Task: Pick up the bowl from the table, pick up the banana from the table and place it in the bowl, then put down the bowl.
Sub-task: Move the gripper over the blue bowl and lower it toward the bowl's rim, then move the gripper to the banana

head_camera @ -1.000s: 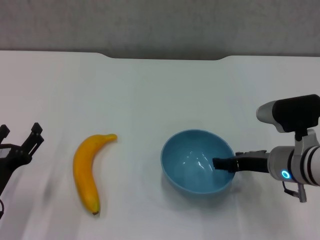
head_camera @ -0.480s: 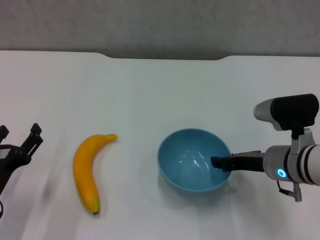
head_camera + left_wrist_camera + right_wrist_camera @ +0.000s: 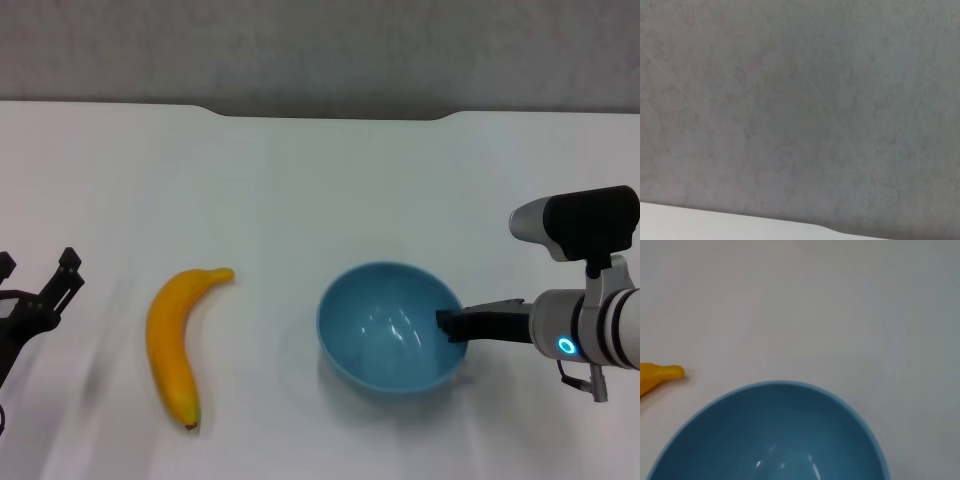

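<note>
The light-blue bowl (image 3: 385, 335) sits right of the middle of the white table (image 3: 300, 180). My right gripper (image 3: 450, 326) reaches in from the right and is closing on the bowl's right rim, one finger inside. The bowl fills the lower part of the right wrist view (image 3: 770, 440). The yellow banana (image 3: 170, 340) lies on the table left of the bowl, stem toward the far side; its stem tip also shows in the right wrist view (image 3: 662, 373). My left gripper (image 3: 38, 278) is open and empty at the far left, apart from the banana.
The table's far edge has a shallow notch (image 3: 330, 113) against a grey wall (image 3: 800, 100). White tabletop lies between the banana and the bowl.
The bowl and my right gripper shifted slightly left, then slightly back right and toward me. The banana and the left arm have not moved.
</note>
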Controlling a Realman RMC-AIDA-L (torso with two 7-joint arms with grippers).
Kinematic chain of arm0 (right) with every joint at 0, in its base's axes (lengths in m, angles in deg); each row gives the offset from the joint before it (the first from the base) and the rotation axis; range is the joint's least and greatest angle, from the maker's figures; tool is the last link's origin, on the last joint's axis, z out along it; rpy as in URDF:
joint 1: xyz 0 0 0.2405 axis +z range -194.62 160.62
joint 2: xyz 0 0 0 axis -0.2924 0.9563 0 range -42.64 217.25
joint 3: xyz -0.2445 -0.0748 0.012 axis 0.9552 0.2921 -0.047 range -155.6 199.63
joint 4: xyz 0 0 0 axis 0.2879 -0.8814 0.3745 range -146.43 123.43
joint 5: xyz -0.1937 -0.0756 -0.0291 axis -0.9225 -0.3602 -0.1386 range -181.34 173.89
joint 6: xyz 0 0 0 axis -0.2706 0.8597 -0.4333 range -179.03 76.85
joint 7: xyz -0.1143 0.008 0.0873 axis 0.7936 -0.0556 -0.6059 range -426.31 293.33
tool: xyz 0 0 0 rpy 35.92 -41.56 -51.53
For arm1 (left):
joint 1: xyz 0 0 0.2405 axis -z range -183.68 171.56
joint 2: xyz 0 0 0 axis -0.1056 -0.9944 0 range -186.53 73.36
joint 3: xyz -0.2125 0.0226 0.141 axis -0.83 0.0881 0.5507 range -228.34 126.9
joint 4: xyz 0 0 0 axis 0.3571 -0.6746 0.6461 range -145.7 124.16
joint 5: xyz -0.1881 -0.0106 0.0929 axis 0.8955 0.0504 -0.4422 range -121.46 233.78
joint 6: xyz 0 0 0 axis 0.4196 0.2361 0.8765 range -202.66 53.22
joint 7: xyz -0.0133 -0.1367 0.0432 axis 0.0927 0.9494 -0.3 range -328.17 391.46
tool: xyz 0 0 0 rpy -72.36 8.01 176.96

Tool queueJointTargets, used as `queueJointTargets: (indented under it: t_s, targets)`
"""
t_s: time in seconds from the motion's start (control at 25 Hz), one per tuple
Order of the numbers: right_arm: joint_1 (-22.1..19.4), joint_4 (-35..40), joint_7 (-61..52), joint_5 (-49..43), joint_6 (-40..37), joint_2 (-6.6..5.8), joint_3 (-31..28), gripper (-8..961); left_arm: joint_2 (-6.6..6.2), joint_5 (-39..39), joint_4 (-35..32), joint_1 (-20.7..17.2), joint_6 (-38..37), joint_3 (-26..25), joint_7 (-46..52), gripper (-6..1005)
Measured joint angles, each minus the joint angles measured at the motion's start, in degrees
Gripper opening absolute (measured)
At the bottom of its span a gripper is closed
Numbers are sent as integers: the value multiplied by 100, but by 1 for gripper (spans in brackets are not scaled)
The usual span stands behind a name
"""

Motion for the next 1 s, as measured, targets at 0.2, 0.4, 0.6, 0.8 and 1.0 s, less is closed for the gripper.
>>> queueJointTargets:
  t_s: [0.2, 0.4, 0.6, 0.8, 1.0]
  targets:
    - [-3, 4, -8, 0, 0, 5, 0, 60, 0, 0, 0, 5, 0, -1, 0, 894]
    - [-4, 5, -24, 0, -2, 7, 0, 36, 4, 0, 1, 4, 0, 4, 0, 894]
    - [-4, 83, -28, -1, 23, 1, -36, 35, 5, 0, 23, 3, -36, 43, 4, 894]
    - [-91, 390, 2, -44, 131, -16, -210, 34, -4, -5, 43, 9, -51, 133, 63, 893]
    - [-297, 711, 50, -114, 180, -28, -437, 34, -36, -101, 373, -11, -368, 307, 135, 893]
